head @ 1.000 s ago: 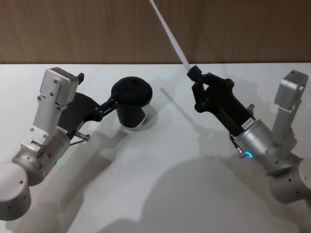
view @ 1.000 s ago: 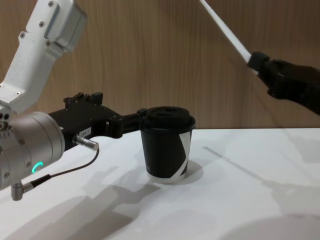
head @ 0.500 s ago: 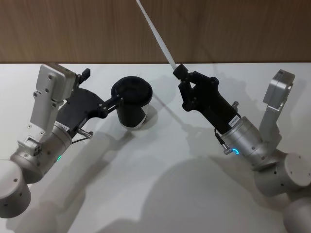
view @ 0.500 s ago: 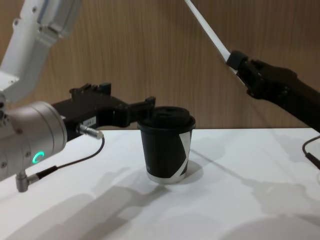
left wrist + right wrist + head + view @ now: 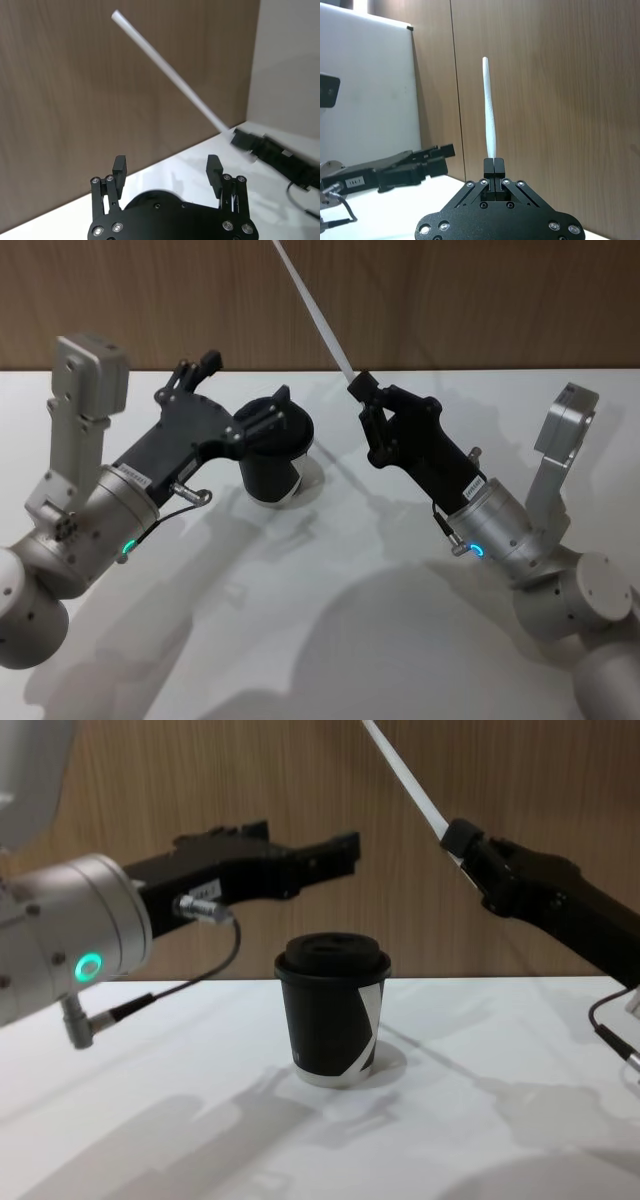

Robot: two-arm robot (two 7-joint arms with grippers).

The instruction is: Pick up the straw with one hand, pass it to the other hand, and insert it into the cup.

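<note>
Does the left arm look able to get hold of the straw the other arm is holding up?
Probably yes. The left gripper is open and sits above the cup, the straw has a long free end sticking out past the right gripper, and nothing stands between them.

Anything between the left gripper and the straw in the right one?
Nothing visible. Open air separates the open left gripper from the straw, which the right gripper holds by its lower end. The cup stands lower, out of that path.
</note>
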